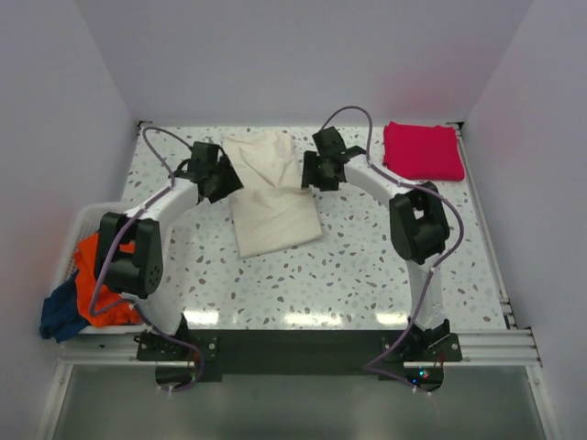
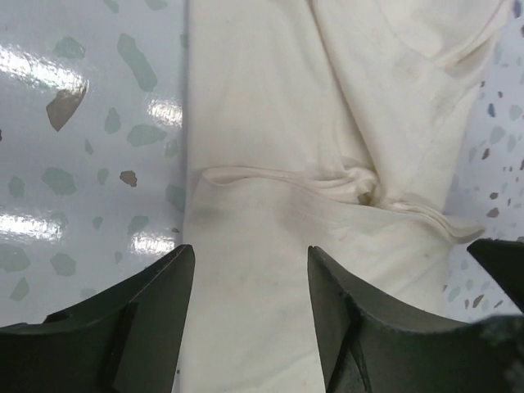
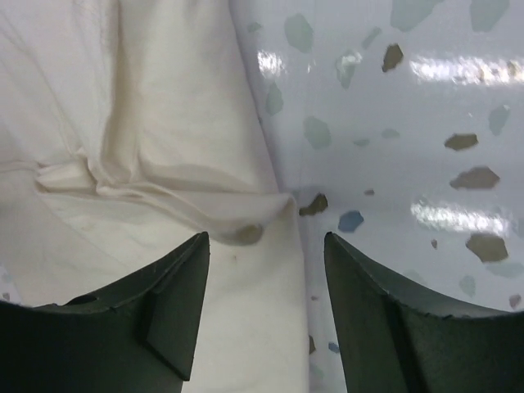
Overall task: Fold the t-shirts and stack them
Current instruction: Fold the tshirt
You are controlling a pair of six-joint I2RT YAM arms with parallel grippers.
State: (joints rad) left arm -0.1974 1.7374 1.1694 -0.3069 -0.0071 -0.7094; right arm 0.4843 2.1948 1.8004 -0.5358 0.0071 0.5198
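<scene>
Overhead, the left gripper (image 1: 227,181) and right gripper (image 1: 310,172) cover both side edges of the cream t-shirt (image 1: 275,215), so contact there cannot be confirmed. The left arm (image 1: 138,252) hides part of the white basket (image 1: 87,217) and of the orange t-shirt (image 1: 92,275); the dark blue t-shirt (image 1: 60,316) is too bunched to read its shape. Both wrist views cut off the cream t-shirt and the finger bases at the frame edges.

cream t-shirt (image 1: 272,197): showing soft, matt, creasing cloth
desk (image 1: 367,266): gleaming glossy, smooth, speckled
left claw (image 2: 250,262): looking like matt dark plastic
</scene>
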